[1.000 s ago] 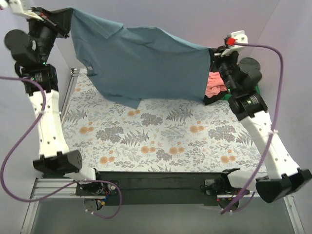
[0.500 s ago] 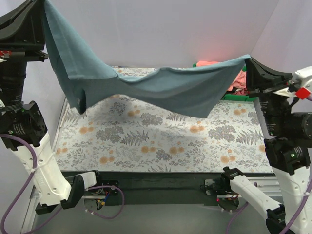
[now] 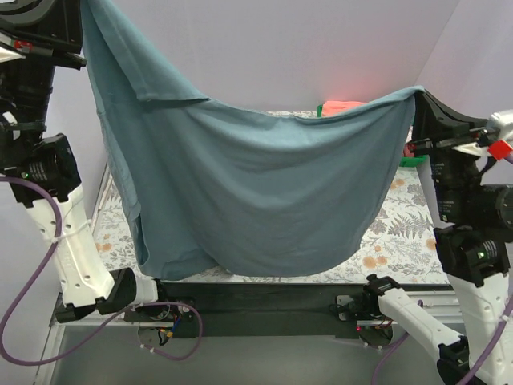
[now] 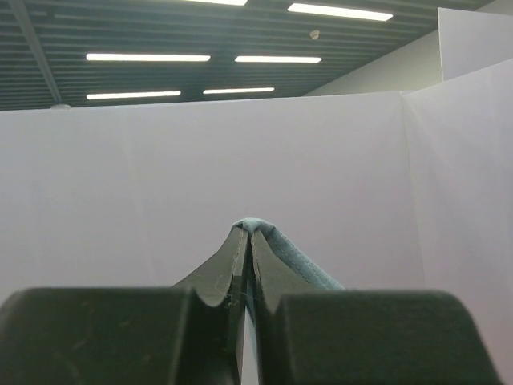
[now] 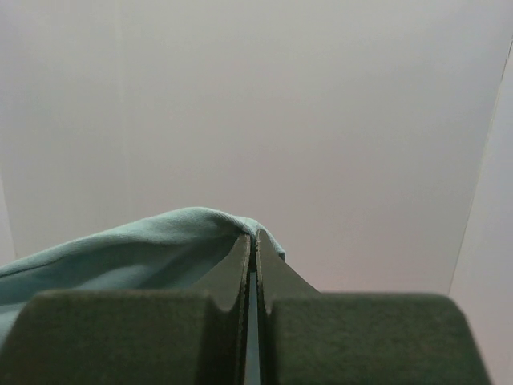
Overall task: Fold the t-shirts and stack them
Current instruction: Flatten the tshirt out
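Observation:
The large grey-blue t-shirt (image 3: 240,184) hangs spread between both raised arms, its lower edge near the table's front edge. My left gripper (image 3: 80,16) at the top left is shut on one corner; in the left wrist view the cloth (image 4: 276,245) pokes out over the closed tips (image 4: 250,234). My right gripper (image 3: 418,98) at the right is shut on the other corner; in the right wrist view the cloth (image 5: 136,249) drapes left of the closed tips (image 5: 252,237). A salmon-pink shirt (image 3: 345,106) shows just above the sagging top edge at the back.
The floral table cover (image 3: 401,224) shows only at the right and at the far left edge (image 3: 108,233). A green container (image 3: 410,160) sits at the back right by the right arm. White walls enclose the table on three sides.
Both arms have risen and the shirt has dropped open from a bunched sag into a full hanging sheet that now hides most of the table.

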Tool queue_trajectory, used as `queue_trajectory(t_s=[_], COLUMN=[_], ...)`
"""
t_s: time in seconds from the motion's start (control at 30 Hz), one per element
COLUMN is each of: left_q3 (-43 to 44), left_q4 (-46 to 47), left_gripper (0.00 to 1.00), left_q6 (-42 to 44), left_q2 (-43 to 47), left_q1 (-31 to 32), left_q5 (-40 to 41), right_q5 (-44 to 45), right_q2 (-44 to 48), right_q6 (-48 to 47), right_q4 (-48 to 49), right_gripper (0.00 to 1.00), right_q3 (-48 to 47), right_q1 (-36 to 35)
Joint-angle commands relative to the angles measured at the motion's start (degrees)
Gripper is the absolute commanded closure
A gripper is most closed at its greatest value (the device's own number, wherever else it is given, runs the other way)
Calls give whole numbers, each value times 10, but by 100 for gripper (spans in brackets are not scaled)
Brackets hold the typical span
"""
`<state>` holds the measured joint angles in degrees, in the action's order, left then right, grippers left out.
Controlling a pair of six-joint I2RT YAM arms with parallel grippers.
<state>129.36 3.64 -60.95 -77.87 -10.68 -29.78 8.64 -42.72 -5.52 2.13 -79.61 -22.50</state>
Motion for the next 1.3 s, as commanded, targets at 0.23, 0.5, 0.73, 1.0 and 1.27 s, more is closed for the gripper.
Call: queue_trajectory(t_s=[0.23, 0.5, 0.73, 1.0, 1.27], left_q3=[-147, 25, -116, -438, -594], left_q4=[81, 68, 61, 65, 9], left_gripper=[100, 55, 12, 10, 11], left_q6=[0, -40, 17, -11, -37], left_q2=[-205, -558, -515, -335, -286], left_q1=[1, 13, 53, 78, 87], left_q5=[43, 41, 135, 175, 206], right_q5=[115, 196, 169, 15, -160], right_q2=[-224, -572, -705, -628, -603], right_q6=[-17, 12, 45, 51, 120], right_q4=[116, 129, 39, 39, 38], right_gripper=[99, 99, 31, 16, 16], right_q3=[25, -111, -221, -95, 35], right_q1=[4, 23, 33, 7, -18])
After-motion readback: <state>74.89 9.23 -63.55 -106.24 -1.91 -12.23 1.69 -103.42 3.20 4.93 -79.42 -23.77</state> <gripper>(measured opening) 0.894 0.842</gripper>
